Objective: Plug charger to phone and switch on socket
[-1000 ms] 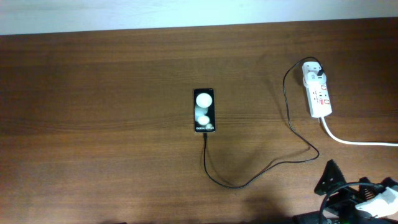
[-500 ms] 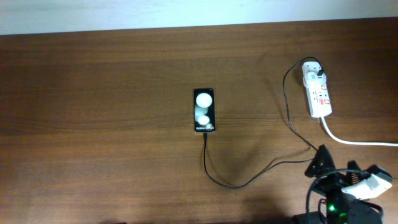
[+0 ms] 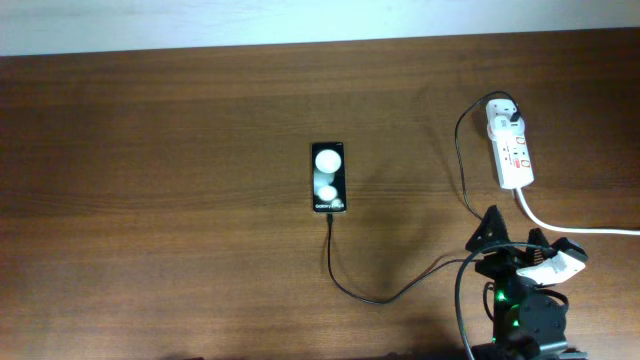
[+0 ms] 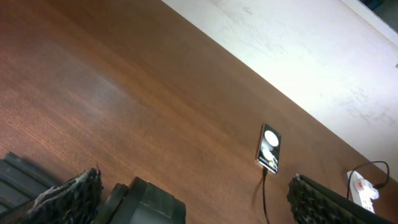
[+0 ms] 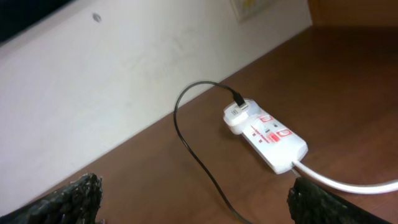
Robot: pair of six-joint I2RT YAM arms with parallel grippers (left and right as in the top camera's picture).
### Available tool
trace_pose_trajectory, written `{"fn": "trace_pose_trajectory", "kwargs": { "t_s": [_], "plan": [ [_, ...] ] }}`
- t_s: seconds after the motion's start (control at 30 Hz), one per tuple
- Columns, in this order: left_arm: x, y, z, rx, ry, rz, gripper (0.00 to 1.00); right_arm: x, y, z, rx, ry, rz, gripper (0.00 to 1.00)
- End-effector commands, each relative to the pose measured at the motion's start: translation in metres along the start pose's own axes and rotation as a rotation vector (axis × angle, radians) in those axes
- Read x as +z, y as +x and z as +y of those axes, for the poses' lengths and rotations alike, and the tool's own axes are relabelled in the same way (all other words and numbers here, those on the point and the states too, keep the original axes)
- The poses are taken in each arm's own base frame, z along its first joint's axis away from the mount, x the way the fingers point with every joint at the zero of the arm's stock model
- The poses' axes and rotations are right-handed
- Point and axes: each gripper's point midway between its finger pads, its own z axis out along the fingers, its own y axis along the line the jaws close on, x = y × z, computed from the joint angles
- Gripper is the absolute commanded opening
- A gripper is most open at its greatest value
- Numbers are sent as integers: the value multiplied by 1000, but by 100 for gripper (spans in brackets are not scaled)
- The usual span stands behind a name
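The black phone (image 3: 329,177) lies face up mid-table and also shows in the left wrist view (image 4: 270,148). The thin black charger cable (image 3: 372,297) meets the phone's near end, loops right and runs up to its white adapter (image 3: 503,116), which is seated in the far end of the white socket strip (image 3: 513,158). The right wrist view shows the strip (image 5: 275,140), adapter (image 5: 237,116) and cable (image 5: 184,138). My right gripper (image 3: 510,232) is open and empty, just short of the strip's near end (image 5: 196,202). My left gripper (image 4: 193,199) is open and empty, far left of the phone.
The strip's thick white cord (image 3: 575,228) runs off to the right table edge, close beside my right gripper. A pale wall (image 5: 124,74) borders the table's far edge behind the strip. The left arm is out of the overhead view.
My right arm has moved up from the bottom right corner toward the socket strip, with the gripper staying open. The phone, cable and strip have not moved.
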Motion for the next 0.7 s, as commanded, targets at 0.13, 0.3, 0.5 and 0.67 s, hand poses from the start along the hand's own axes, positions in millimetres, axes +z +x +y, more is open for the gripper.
{"fn": "trace_pose_trajectory", "kwargs": {
  "t_s": [0.13, 0.3, 0.5, 0.67],
  "plan": [
    [-1, 1, -1, 2, 16, 2, 99, 14, 11, -6, 26, -20, -84, 99],
    [-1, 1, -1, 2, 17, 2, 99, 15, 4, -10, 40, 5, -131, 99],
    [-1, 1, -1, 2, 17, 2, 99, 17, 19, 9, -257, -113, -101, 99],
    [-1, 1, -1, 2, 16, 2, 99, 19, 41, 4, -513, -112, -24, 98]
  ]
}}
